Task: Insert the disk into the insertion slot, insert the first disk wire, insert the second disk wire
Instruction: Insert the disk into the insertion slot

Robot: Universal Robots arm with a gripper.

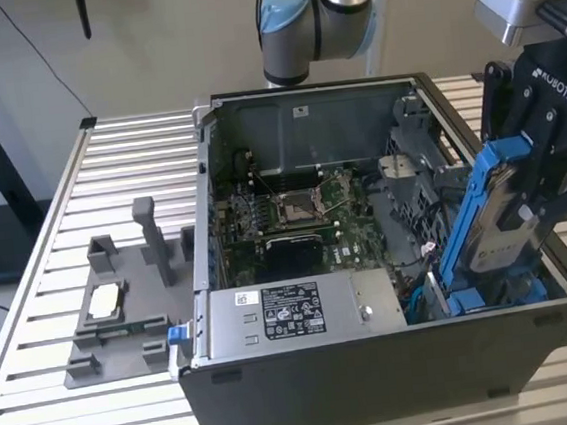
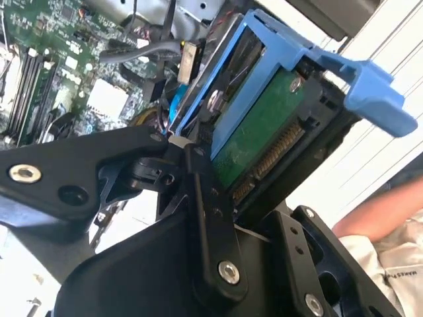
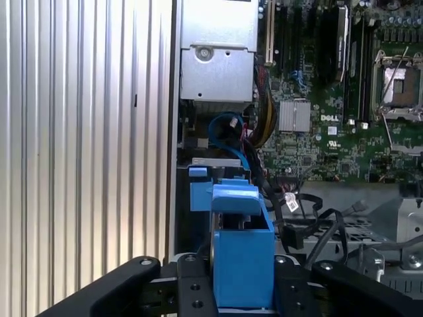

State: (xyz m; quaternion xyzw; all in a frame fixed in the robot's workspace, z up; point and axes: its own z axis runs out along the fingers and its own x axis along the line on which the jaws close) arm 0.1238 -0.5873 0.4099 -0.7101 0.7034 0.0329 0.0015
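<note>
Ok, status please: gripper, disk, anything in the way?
Gripper shut on the disk. Disk tilted, not seated in the insertion slot. Cables beside the slot.

The computer case (image 1: 380, 384) stands on the table (image 1: 44, 225) toward its edge at the exterior view's right, and a parts holder (image 1: 123, 318) lies on the table beside it, toward the opposite edge. Inside the case the circuit board (image 1: 303, 211) lies in the middle, the power supply box (image 1: 293, 312) sits along the near wall in front of it, and the slot (image 1: 488, 298) sits just beside that box in the near corner at the exterior view's right. The disk (image 1: 486, 223), gripped by the end effector (image 1: 522, 215), hangs tilted over the slot, its lower end inside the case.
</note>
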